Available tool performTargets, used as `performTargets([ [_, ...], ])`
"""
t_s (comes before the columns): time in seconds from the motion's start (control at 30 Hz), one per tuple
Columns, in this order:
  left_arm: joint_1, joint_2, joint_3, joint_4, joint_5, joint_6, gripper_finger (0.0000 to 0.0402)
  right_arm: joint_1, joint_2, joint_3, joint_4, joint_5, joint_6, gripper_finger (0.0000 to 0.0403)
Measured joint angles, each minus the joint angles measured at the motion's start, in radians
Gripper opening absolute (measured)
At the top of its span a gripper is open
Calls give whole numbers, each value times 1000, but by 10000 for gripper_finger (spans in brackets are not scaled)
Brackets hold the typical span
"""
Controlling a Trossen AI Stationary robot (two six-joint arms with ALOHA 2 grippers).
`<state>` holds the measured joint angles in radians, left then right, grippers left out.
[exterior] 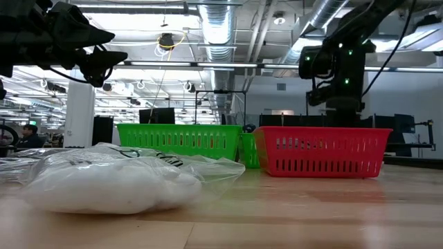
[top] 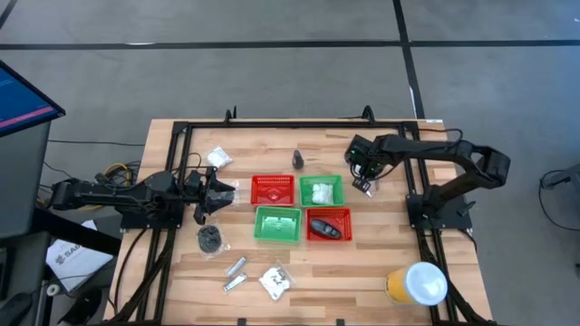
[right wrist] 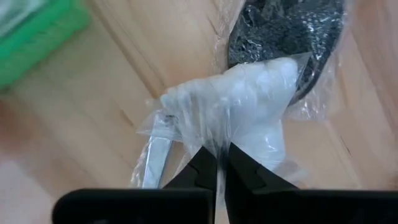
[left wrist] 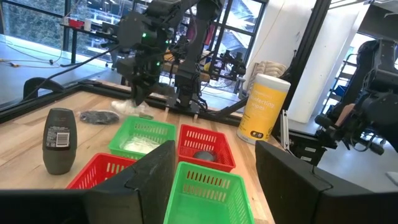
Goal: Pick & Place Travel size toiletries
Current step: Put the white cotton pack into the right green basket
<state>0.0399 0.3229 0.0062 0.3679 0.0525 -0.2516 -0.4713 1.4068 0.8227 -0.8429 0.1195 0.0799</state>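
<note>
My right gripper is at the table's far right, shut on a clear plastic packet that holds white pieces. My left gripper is open and empty, held level above the table left of the baskets. A dark mini bottle stands upright behind the baskets. A white packet lies far left. A bagged black coil, silver tubes and a white packet lie near the front. My right gripper pinches a bunched fold of the clear packet's film between its two fingertips. The fingers come from above, pointing down. In the right wrist view the white pieces show in the packet, with the film drawn up toward the fingers.
Four mesh baskets stand mid-table: red, green with a white packet, green, red with a dark oblong item. A yellow tub with a white lid stands at the near right. A black frame runs along the table's edges.
</note>
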Motion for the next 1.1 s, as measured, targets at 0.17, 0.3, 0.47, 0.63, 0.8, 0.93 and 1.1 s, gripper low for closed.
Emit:
performTargets([
  [0.17, 0, 0, 0, 0, 0, 0, 213, 8, -59, 31, -43, -67, 25, 4],
  [0.3, 0, 0, 0, 0, 0, 0, 213, 50, -94, 64, -75, -101, 27, 3],
  [0.47, 0, 0, 0, 0, 0, 0, 213, 122, -119, 116, -108, -104, 52, 2],
  [0.63, 0, 0, 0, 0, 0, 0, 213, 198, -120, 188, -129, -104, 79, 3],
  [0.8, 0, 0, 0, 0, 0, 0, 213, 268, -109, 244, -121, -103, 86, 2],
  [0.93, 0, 0, 0, 0, 0, 0, 213, 307, -110, 263, -90, -102, 86, 1],
  [1.1, 0, 0, 0, 0, 0, 0, 213, 335, -110, 271, -50, -101, 87, 2],
])
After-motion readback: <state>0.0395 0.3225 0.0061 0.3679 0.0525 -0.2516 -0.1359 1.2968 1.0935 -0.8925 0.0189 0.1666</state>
